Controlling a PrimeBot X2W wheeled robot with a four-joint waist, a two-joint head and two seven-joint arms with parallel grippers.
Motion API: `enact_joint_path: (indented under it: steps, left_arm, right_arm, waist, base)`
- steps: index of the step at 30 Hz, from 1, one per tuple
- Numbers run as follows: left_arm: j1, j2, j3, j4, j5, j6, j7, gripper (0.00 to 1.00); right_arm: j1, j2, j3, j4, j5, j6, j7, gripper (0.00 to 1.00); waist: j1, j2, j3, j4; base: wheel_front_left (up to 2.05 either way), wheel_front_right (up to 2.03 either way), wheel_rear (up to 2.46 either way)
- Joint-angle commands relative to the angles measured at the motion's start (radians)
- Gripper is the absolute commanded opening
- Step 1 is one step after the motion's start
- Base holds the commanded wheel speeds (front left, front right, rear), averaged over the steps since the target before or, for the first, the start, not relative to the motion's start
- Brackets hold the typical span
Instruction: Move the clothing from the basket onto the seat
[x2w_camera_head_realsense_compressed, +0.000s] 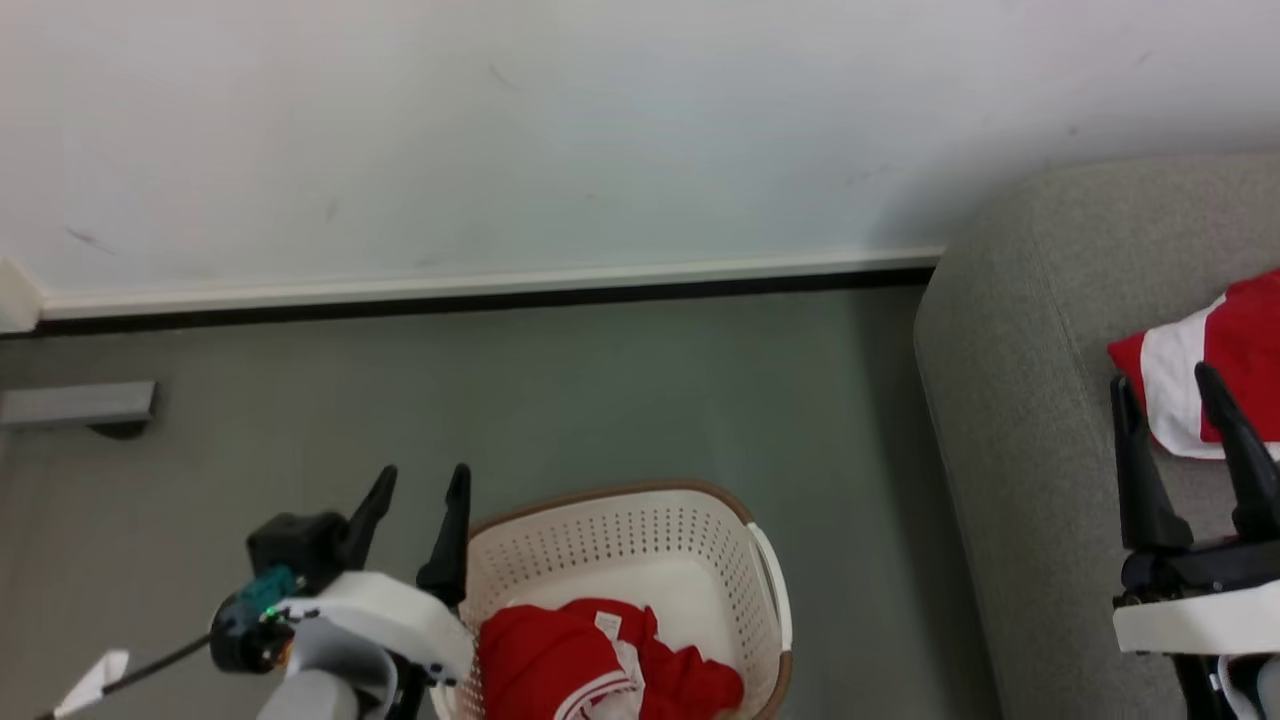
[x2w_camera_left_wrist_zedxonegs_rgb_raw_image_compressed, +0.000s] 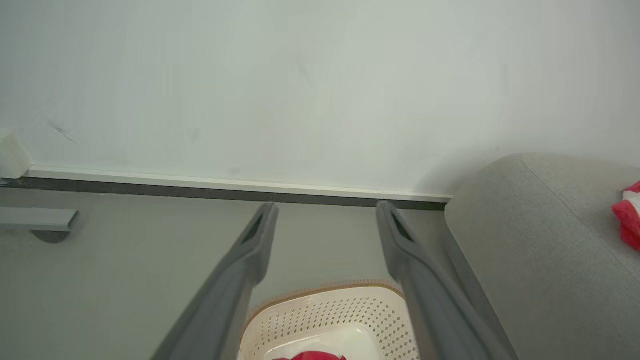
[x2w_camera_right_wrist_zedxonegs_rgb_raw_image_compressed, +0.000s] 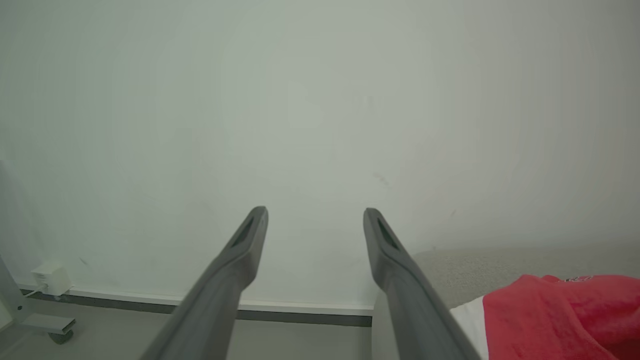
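Hovering lower left in the head view, left gripper (x2w_camera_head_realsense_compressed: 424, 478) has fingers spread, empty, just beside the basket (x2w_camera_head_realsense_compressed: 640, 540) at bottom centre with red clothing (x2w_camera_head_realsense_compressed: 560, 660) inside. Lower right, right gripper (x2w_camera_head_realsense_compressed: 1163, 380) also spread and empty over the seat (x2w_camera_head_realsense_compressed: 1010, 420); a red-white garment (x2w_camera_head_realsense_compressed: 1235, 345) lies there at the right edge.

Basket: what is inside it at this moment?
Inside the basket, red clothing with white stripes lies bunched at the near end; its far floor is bare. Anything beneath that pile is covered.
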Motion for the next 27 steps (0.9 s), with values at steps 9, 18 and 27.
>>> enact_joint_path:
  steps: [9,18,27]
  left_arm:
    - [-0.236,-0.021,-0.072,0.251,0.040,-0.057,0.067,1.00]
    - [-0.439,-0.041,-0.138,0.566,0.072,-0.108,0.111,1.00]
    - [-0.588,-0.035,-0.191,0.831,0.109,-0.132,0.161,1.00]
  right_arm:
    - [-0.102,0.015,-0.029,-0.067,0.015,-0.002,-0.003,1.00]
    - [-0.191,0.035,-0.055,-0.129,0.014,-0.002,-0.003,1.00]
    - [-0.262,0.076,-0.072,-0.194,0.020,-0.002,-0.003,1.00]
  waist:
    - [-0.0002,0.0000,0.245,-0.089]
    - [-0.0002,0.0000,0.397,-0.129]
    - [-0.0002,0.0000,0.539,-0.187]
  base:
    - [0.00,0.00,0.00]
    - [0.00,0.00,0.00]
    - [0.00,0.00,0.00]
